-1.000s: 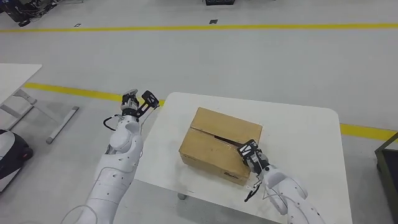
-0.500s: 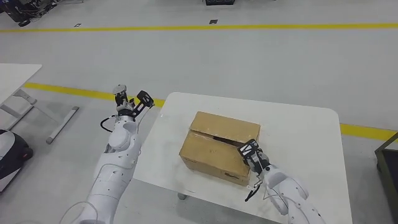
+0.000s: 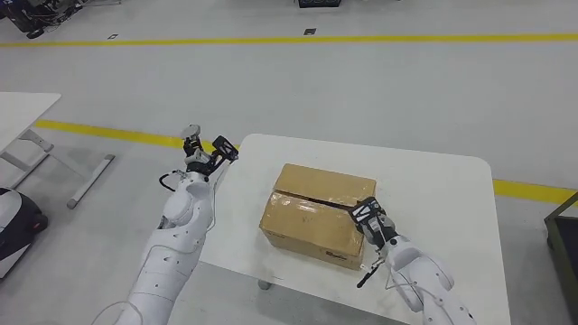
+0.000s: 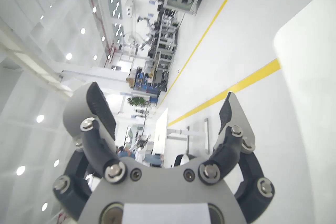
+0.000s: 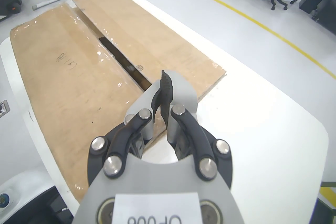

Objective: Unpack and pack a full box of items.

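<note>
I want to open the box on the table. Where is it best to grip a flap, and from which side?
Grip a flap by its free edge at the middle seam, where a dark gap shows the flaps standing apart. Come from above, at the end nearest the right gripper. The outer edges are folds and probably offer no hold.

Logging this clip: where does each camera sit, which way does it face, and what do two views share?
Top view: above the arms, looking down at table and box; both arms, left claw, right claw.
Left wrist view: on left wrist, facing the hall floor past the table's edge; open claw.
Right wrist view: on right wrist, facing over the box; shut claw.
Shared: top and right wrist views show the box.
</note>
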